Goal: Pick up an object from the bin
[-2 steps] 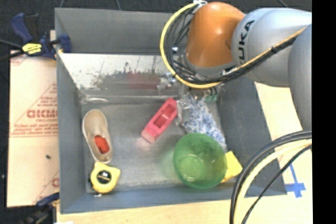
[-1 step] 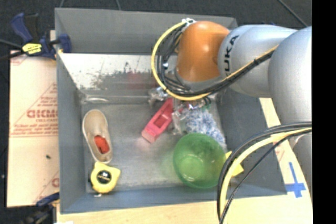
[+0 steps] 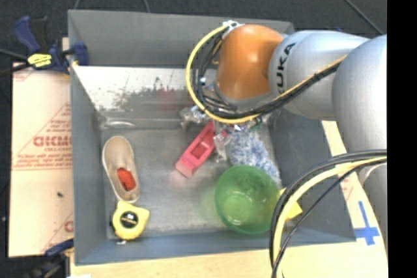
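Pink oblong block (image 3: 195,154) lies slantwise near the middle of the bin (image 3: 88,140), its upper end hidden under the gripper (image 3: 210,125). Whether that grip is released or clenched I cannot tell beneath the orange wrist cover (image 3: 242,62). Just right, a blue-speckled bundle (image 3: 251,152) is hard to identify. A green cup (image 3: 246,200) sits front right, a yellow tape measure (image 3: 130,220) front left.

The far end of the pink rectangular plastic block (image 3: 195,154) lies under the arm's orange wrist cover (image 3: 244,62). The crumpled blue-and-white speckled wrapper (image 3: 251,152) right of it is partly covered likewise. The small orange-red piece (image 3: 126,179) inside the beige oval shell (image 3: 117,152) is too small to identify.
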Controlling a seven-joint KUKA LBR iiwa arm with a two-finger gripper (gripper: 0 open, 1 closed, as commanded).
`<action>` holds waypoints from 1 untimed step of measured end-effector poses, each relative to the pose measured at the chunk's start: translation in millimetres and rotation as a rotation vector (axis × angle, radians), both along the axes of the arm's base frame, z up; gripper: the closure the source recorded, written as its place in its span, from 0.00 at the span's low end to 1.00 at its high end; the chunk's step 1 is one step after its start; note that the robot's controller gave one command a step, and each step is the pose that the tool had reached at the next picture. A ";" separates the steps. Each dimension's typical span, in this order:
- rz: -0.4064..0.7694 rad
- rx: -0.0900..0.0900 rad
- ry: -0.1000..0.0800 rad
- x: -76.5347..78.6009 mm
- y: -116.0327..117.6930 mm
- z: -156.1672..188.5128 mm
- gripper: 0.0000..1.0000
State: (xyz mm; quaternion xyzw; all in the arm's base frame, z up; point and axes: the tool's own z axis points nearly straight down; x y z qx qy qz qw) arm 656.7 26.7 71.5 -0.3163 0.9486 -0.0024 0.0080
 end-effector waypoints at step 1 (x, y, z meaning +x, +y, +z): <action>-0.137 0.001 0.017 -8.1 -4.1 4.3 1.00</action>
